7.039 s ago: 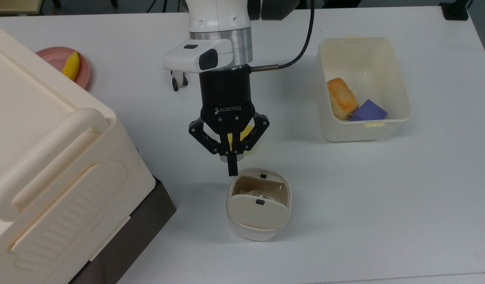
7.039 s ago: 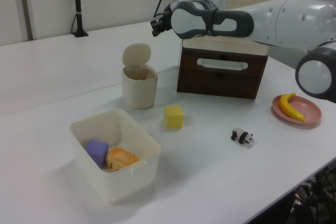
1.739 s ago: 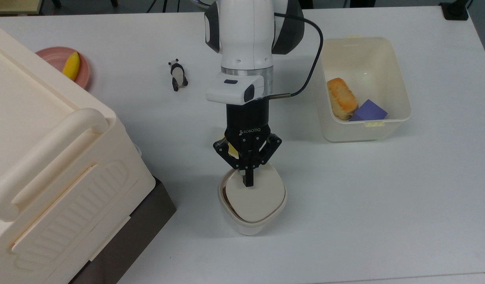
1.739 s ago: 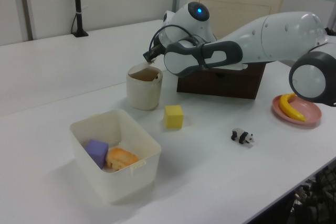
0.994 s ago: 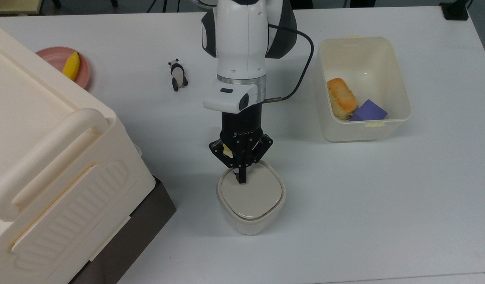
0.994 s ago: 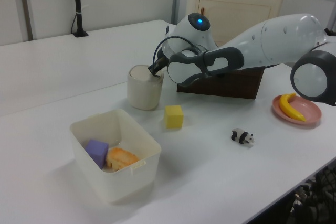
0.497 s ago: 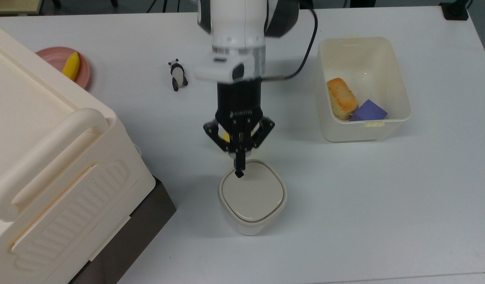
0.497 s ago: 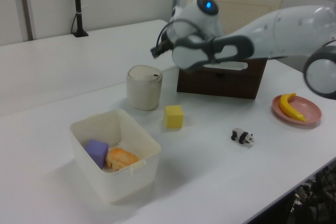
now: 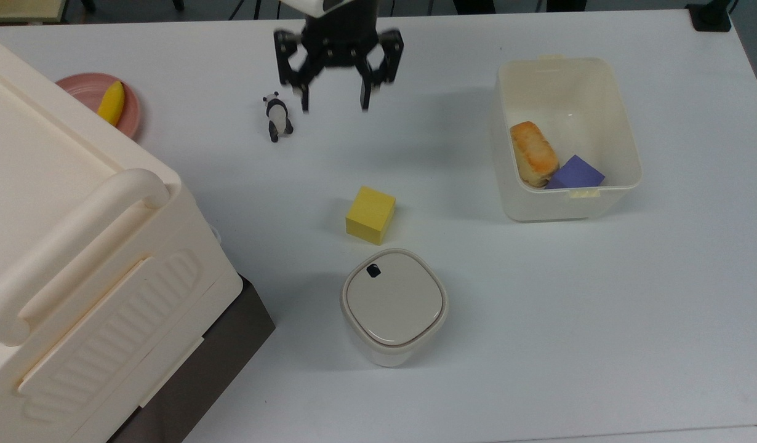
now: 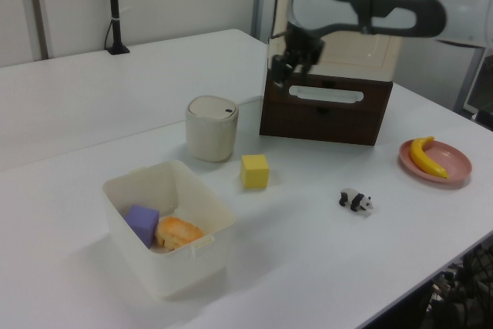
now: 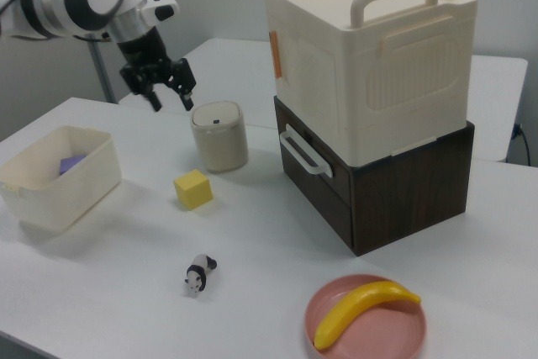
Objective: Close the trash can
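Hanging high above the white table [image 9: 600, 320] with its fingers spread and nothing between them, the gripper [image 9: 334, 104] is well apart from the trash can [image 9: 393, 306].
In the top view the gripper sits at about 12 o'clock from the yellow cube [image 9: 370, 215], with the small panda figure [image 9: 277, 117] just beside it at roughly 9 o'clock. The trash can stands at 6 o'clock from the cube, near it but not touching, its beige lid [image 9: 394, 298] lying flat and shut with the black button [image 9: 373, 270] toward the cube. At 3 o'clock from the cube is the open cream tub [image 9: 624, 129], holding a bread piece [image 9: 533, 152] and a purple block [image 9: 576, 172]. At 9 o'clock from the trash can rises the big cream box [image 9: 77, 258] with a bar handle on a dark brown drawer unit [image 9: 212, 363]. Beyond the box, at 11 o'clock, a banana [image 9: 111, 102] lies on a pink plate [image 9: 83, 87].
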`<state>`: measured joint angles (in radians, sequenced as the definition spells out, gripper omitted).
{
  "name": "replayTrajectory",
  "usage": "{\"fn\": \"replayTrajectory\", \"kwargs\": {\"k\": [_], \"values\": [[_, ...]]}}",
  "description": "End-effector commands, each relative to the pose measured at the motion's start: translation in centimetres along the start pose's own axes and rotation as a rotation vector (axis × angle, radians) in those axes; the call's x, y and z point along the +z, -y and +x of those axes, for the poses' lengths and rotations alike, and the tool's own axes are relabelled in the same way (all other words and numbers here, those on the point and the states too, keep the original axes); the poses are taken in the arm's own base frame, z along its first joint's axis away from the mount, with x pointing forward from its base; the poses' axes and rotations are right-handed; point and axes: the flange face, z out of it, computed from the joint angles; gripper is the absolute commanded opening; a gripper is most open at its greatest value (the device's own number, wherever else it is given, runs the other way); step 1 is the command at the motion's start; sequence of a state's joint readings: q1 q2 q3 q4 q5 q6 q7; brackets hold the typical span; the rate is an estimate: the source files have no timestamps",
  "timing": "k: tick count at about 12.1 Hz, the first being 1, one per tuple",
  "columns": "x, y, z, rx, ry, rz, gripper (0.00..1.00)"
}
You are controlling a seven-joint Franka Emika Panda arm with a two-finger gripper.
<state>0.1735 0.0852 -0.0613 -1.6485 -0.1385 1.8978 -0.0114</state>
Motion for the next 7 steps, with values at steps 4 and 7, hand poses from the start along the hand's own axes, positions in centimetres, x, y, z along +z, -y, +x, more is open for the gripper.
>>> {"fn": "replayTrajectory", "kwargs": {"k": [4, 7], "values": [[-5.0, -3.9, -5.3, 0.321, 0.136, 0.038, 1.00], [-5.7, -6.4, -6.0, 0.350, 0.129, 0.068, 1.00]]}}
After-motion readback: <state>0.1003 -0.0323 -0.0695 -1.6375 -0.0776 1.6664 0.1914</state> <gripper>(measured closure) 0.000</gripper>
